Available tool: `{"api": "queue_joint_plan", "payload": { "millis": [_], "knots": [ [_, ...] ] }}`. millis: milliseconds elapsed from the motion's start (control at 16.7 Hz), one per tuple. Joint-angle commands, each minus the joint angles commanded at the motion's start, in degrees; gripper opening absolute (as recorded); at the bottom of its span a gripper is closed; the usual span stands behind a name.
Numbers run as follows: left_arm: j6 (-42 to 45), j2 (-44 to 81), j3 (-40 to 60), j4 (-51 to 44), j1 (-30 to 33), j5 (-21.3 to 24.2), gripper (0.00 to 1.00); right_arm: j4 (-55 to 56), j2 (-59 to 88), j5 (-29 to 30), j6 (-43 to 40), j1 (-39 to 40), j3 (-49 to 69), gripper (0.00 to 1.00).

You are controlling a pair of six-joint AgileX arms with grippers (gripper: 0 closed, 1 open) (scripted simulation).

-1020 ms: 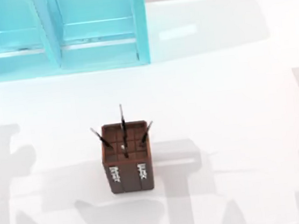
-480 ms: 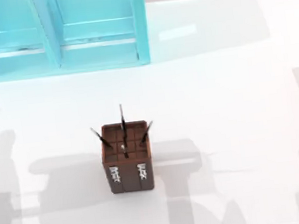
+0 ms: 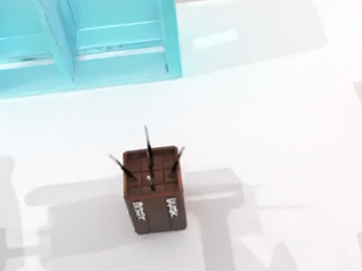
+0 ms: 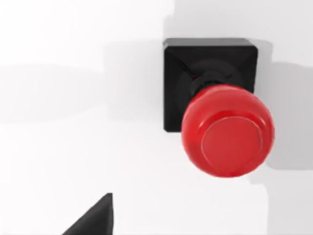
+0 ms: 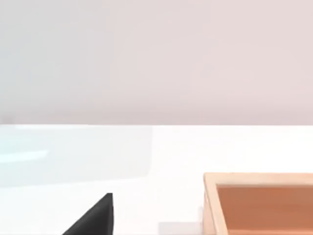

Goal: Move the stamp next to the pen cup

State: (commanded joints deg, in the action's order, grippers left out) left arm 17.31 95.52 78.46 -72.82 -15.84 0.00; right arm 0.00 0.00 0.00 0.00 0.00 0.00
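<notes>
stamp (image 4: 215, 107) upright under left wrist | pen cup (image 3: 154, 197) mid-table | shelf (image 3: 69, 40) behind | tray (image 5: 259, 203) | gripper states unclear

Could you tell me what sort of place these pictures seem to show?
Probably a simulated office desk: a white table carries a brown pen cup with pens, a turquoise shelf unit at the back, and a red-knobbed stamp.

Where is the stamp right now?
The stamp stands upright on the white table, seen from above in the left wrist view, untouched; the pen cup sits centre-left in the top view.
</notes>
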Motion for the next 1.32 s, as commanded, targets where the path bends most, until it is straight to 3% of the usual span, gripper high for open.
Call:
{"api": "queue_joint_plan", "payload": {
  "millis": [240, 660, 960, 1320],
  "knots": [
    [-0.04, 1.02, -3.51, 4.09, -0.18, 0.01, 1.0, 0.0, 0.0, 0.0, 0.0, 0.0, 0.0, 1.0],
    [0.34, 5.4, -16.03, 21.48, -0.48, 0.02, 1.0, 0.0, 0.0, 0.0, 0.0, 0.0, 0.0, 1.0],
    [0.36, 5.71, -16.97, 22.53, -0.51, 0.02, 1.0, 0.0, 0.0, 0.0, 0.0, 0.0, 0.0, 1.0],
    [0.36, 5.71, -16.97, 22.53, -0.51, 0.02, 0.55, 0.0, 0.0, 0.0, 0.0, 0.0, 0.0, 1.0]
  ]
}}
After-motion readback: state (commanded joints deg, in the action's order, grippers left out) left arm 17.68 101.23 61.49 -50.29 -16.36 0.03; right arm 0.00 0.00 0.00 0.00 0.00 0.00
